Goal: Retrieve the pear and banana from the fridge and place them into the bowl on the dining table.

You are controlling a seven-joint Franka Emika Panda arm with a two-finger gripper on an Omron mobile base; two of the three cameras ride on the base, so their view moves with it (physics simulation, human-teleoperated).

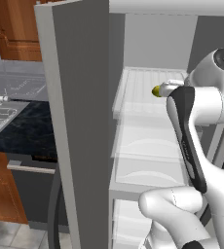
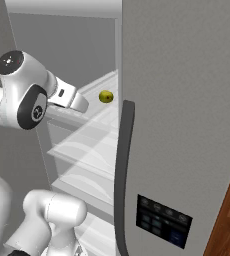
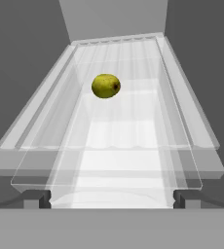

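**Pear sitting on fridge shelf, arm reaching in**

Fridge point(image 1: 80, 121) door's open. Pear point(image 3: 106, 85) sits on a clear glass shelf point(image 3: 109, 146), well back. Gripper point(image 3: 112, 198) aims at it from the shelf's front edge, fingers wide apart, nothing held, not touching the fruit.

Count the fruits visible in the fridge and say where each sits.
1: the pear lies on the upper glass shelf of the fridge, ahead of the hand. Others may be hidden.

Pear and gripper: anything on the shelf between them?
No. In the hand view the glass shelf is bare from the fingertips up to the pear.
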